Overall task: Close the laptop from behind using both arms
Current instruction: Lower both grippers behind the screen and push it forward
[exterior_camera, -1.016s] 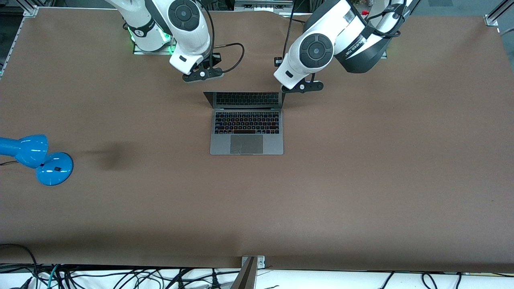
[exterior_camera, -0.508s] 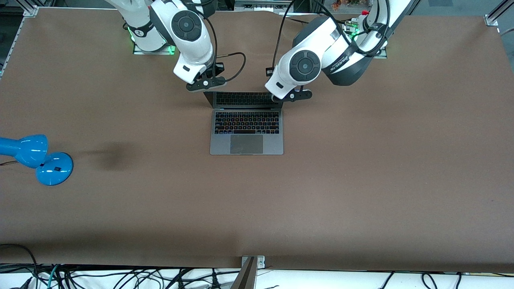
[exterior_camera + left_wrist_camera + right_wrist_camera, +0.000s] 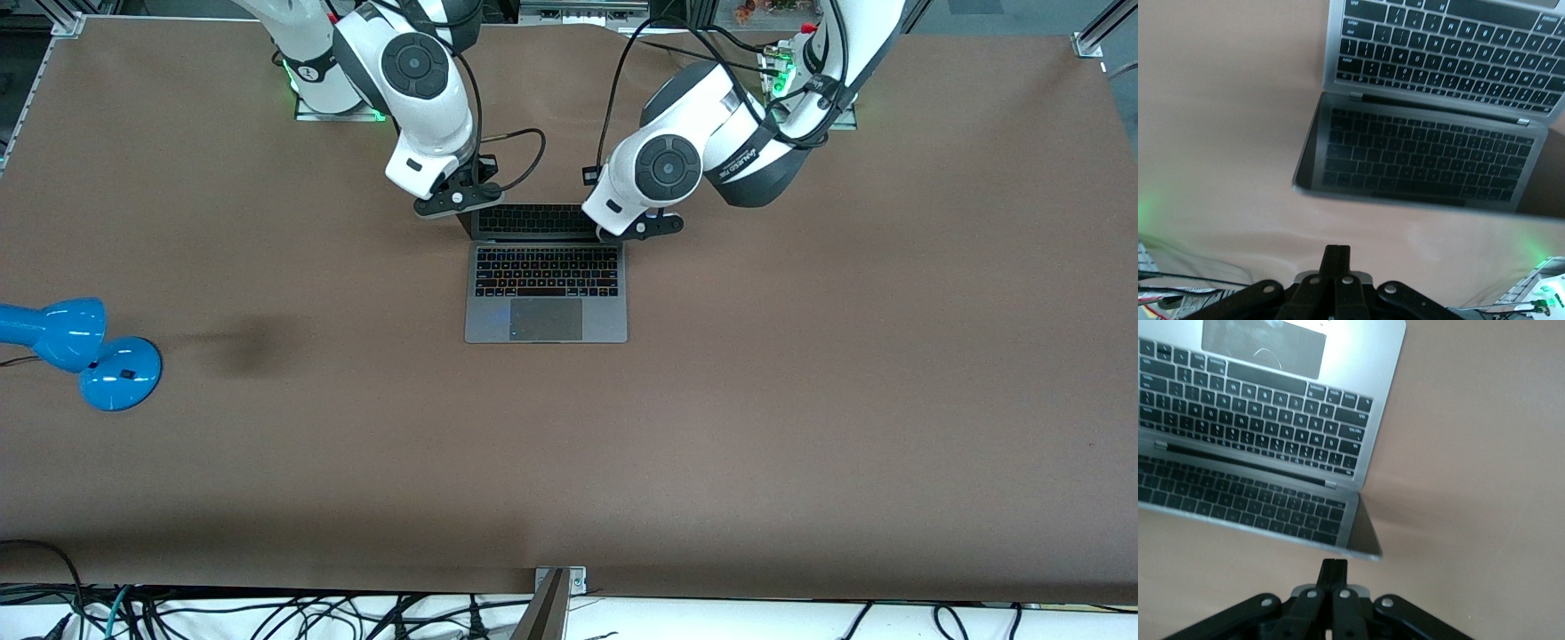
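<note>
Presently the laptop (image 3: 546, 284) stands open near the middle of the brown table (image 3: 800, 400), its base flat and keyboard up, its screen raised on the edge farthest from the front camera. Taking the front view from left to right with the laptop as landmark: a blue desk lamp (image 3: 80, 351) lies well apart from it toward the right arm's end of the table. The right gripper (image 3: 456, 200) hangs over the screen's top corner on that same side; its fingers (image 3: 1333, 577) are pressed together and hold nothing. The left gripper (image 3: 642, 229) hangs over the other top corner, fingers (image 3: 1335, 260) likewise together and empty. Judged from this placing, both arms reach from their bases to the back of the lid so as to push it down evenly; closed fingers give a blunt pushing tip. The table covering is plain and matt. Cables trail along the table edge nearest the camera.
</note>
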Available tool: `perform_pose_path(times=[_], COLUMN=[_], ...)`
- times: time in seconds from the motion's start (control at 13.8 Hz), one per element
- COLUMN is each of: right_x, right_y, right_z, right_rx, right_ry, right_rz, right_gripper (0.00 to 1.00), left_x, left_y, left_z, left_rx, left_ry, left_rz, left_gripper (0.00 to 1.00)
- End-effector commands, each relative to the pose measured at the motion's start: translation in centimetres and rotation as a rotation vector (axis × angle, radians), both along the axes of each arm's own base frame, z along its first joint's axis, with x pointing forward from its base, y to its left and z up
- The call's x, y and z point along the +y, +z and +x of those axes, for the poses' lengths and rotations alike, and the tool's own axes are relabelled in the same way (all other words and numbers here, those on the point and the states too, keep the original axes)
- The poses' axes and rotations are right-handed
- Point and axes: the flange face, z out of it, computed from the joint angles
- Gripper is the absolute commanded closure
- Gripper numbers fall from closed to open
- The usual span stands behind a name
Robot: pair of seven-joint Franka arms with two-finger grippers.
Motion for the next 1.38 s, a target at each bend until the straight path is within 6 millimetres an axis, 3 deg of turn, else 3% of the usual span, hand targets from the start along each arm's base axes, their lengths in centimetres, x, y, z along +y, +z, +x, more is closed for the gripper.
perform_pose_path(times=[0.0, 0.36, 0.87, 1.31], right_x=[0.5, 0.4, -0.5, -0.8], right_y=[-1.0, -1.8, -3.0, -5.3], right_z=[1.3, 2.4, 6.5, 9.5], right_rx=[-0.013, -0.042, -0.076, -0.070], right_ry=[0.003, -0.007, -0.027, -0.033], right_rz=[0.016, 0.039, 0.044, 0.033], right_gripper=[1.00, 1.00, 1.00, 1.00], left_x=[-0.2, 0.3, 2.0, 1.9], left_y=[-1.3, -2.7, -4.3, -6.9], left_z=[0.7, 2.3, 5.8, 8.8], left_rx=[-0.038, -0.078, -0.111, -0.134], left_ry=[0.008, 0.015, 0.068, 0.070], left_rz=[0.016, 0.020, 0.011, 0.022], left_gripper=[1.00, 1.00, 1.00, 1.00])
